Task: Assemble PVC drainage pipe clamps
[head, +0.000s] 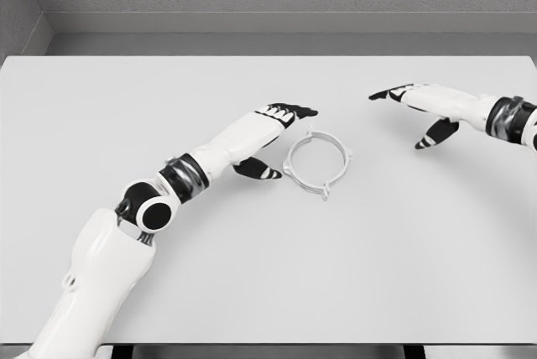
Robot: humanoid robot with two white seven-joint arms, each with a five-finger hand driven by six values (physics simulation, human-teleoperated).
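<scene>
**Inspector:** Two hands show in the head view, and neither holds anything. What does the left one do?

**Operator:** The left hand (273,137) hovers over the table (252,283), fingers stretched out and apart, thumb hanging below. The clamp ring (317,163) lies flat just beside its fingertips, toward the right hand, and no contact between them is visible.

**Inspector:** And the right hand (419,107)?

**Operator:** It is spread too, palm down, thumb dropped, empty. The ring sits well apart from it, on its thumb side and nearer the robot.

**Inspector:** What could go wrong from here?

**Operator:** The ring looks thin and light, with small tabs on its rim. Likely a flat, open-fingered approach nudges it across the smooth top rather than gripping it. A pinch on one side alone might tip or spin it.

**Inspector:** Any second clamp part?

**Operator:** None shows in this view.
</scene>
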